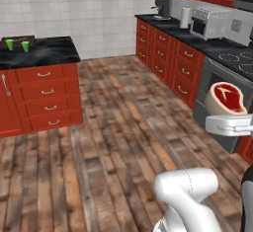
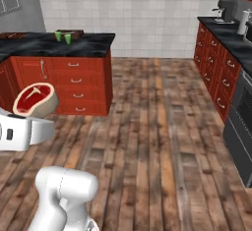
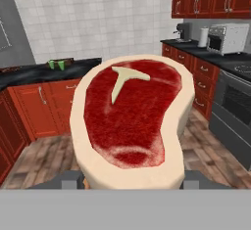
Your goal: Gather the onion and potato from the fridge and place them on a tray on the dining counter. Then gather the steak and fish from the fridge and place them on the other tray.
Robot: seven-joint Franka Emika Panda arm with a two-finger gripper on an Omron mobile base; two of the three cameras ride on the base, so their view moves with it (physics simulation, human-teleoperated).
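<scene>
A raw red steak (image 3: 130, 121) with a white T-bone and a pale fat rim stands upright in my gripper (image 3: 131, 180), which is shut on its lower edge. From the base views the steak (image 1: 226, 98) (image 2: 34, 100) rises above the white hand, held high over the wooden floor. The dining counter (image 1: 47, 53) (image 2: 88, 43) (image 3: 29, 75), black with white veins, lies well ahead across the floor. A flat reddish-brown tray (image 2: 11, 36) (image 3: 12, 69) rests on its far left part. What lies on the tray is too small to tell.
Two green cups (image 1: 17, 44) (image 2: 62, 37) stand on the dining counter in front of a dark box. Red drawer cabinets run along the right wall, with a toaster oven (image 1: 210, 21), a coffee machine (image 1: 162, 7) and a dark stove (image 1: 232, 58). Wooden floor (image 1: 118, 127) lies between.
</scene>
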